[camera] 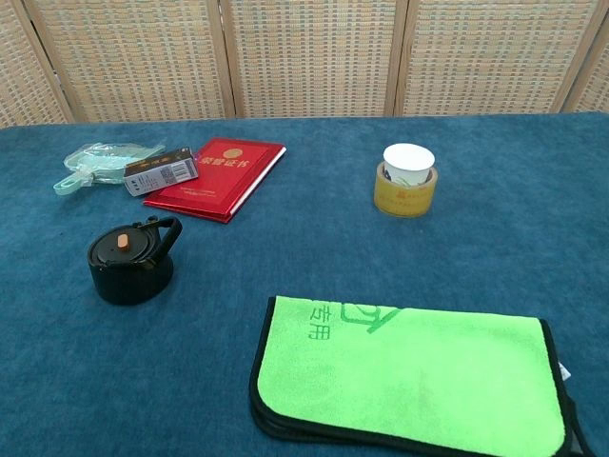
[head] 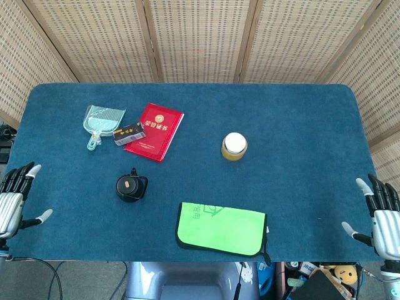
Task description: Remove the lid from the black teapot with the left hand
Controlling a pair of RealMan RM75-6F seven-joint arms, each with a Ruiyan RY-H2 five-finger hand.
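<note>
The black teapot (head: 130, 186) (camera: 130, 263) stands on the blue table, left of centre, with its lid (head: 128, 185) (camera: 125, 244) seated on top; the lid has an orange knob. My left hand (head: 15, 199) hovers at the table's left front edge, well to the left of the teapot, fingers spread and holding nothing. My right hand (head: 380, 215) is at the right front edge, fingers apart and empty. Neither hand shows in the chest view.
A green cloth (head: 221, 229) (camera: 414, 379) lies at the front centre. A red booklet (head: 155, 131) (camera: 217, 177), a small dark box (head: 130, 134) (camera: 160, 170) and a pale green dustpan (head: 101, 122) (camera: 95, 161) lie behind the teapot. A white cup inside a yellow tape roll (head: 234, 147) (camera: 407, 181) stands centre right.
</note>
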